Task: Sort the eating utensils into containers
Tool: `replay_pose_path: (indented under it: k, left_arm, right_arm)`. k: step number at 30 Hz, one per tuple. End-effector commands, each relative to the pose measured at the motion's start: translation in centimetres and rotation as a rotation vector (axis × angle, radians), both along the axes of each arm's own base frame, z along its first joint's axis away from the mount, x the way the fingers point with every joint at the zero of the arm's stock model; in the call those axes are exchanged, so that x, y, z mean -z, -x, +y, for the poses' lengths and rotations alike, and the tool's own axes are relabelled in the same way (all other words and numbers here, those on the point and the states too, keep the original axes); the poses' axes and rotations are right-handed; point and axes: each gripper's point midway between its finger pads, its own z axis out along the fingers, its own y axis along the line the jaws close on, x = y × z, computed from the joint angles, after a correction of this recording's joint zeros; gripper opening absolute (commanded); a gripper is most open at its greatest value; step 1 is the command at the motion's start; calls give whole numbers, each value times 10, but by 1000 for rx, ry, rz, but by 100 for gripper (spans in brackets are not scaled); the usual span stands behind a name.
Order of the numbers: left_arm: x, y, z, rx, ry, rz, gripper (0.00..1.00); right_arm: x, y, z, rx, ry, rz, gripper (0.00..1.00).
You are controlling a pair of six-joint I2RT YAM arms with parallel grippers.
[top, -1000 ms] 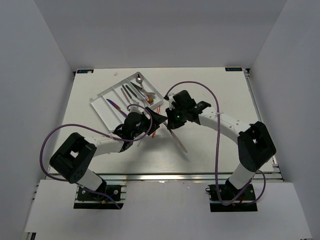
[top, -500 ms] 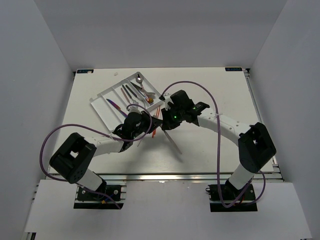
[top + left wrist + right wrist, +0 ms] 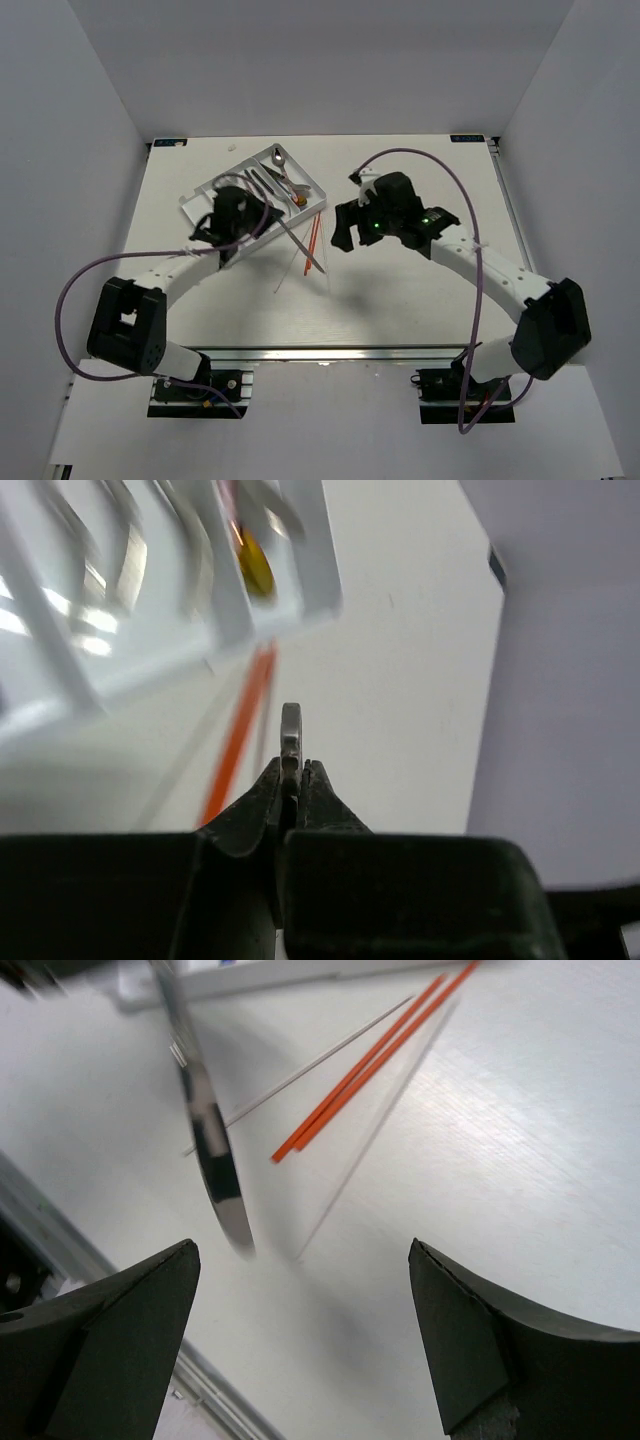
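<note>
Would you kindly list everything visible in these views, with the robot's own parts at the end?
tray: one, white, compartmented, far left part of the table
cutlery in the tray: several pieces, mostly silver, exact count unclear
amber item: one, in the tray near its end wall, kind unclear
long silver utensil: one, silver, held over the table beside the tray
orange chopsticks: two, orange-red, on the table by the tray
pale chopsticks: two, thin and pale, lying beside the orange ones
table: one, white
cables: two, purple, one along each arm
left tool: black, shut on the long silver utensil
right tool: black, open and empty, above the chopsticks
</note>
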Motion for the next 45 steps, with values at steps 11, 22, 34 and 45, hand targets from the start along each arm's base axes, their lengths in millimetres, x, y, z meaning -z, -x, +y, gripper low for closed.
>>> replay_pose_path:
  k: [11,22,34,45]
  left_arm:
    - [-39,-120,166,-142,-388,149,0]
    - [-13,-158,213,-242,-455,243,0]
    - [32,-159,212,-243,-409,285,44]
    - [-26,-146,188,-196,-300,144,98]
  right_arm:
    - [18,-14,-48,76,26,-29,89]
    - [29,-14,-45,47,39,-22,89]
    - [28,-15,-44,59,28,-18,89]
    - [64,-43,-14,302,184,10,89]
